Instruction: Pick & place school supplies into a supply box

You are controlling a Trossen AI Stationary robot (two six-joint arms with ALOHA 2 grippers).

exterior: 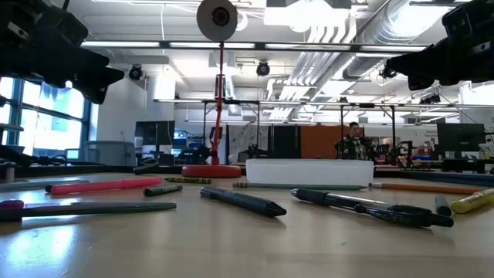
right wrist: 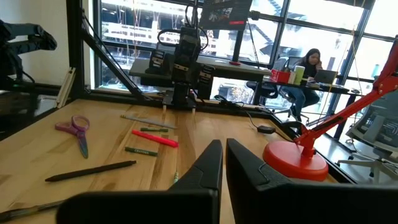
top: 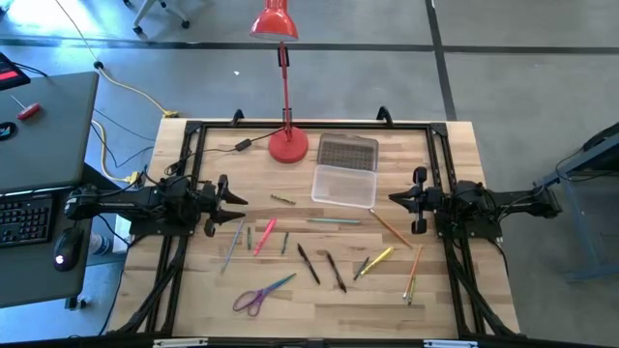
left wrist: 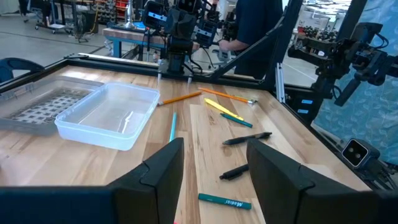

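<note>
Supply box (top: pixel 344 184) open, nothing inside (lid (top: pixel 347 152) touching behind).

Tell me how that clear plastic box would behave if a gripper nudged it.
The clear rectangular plastic box looks thin-walled and empty, so it is probably light and would likely slide on the smooth wooden table. Its low, wide shape makes tipping unlikely.

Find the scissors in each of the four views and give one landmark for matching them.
High view: scissors near the front edge, left of centre.
Low view: not clearly visible; the purple end at the far left cannot be identified.
Left wrist view: not in it.
Right wrist view: scissors at the left, on the table.
Landmark: the lamp, red base in the high view, the low view and the right wrist view.
</note>
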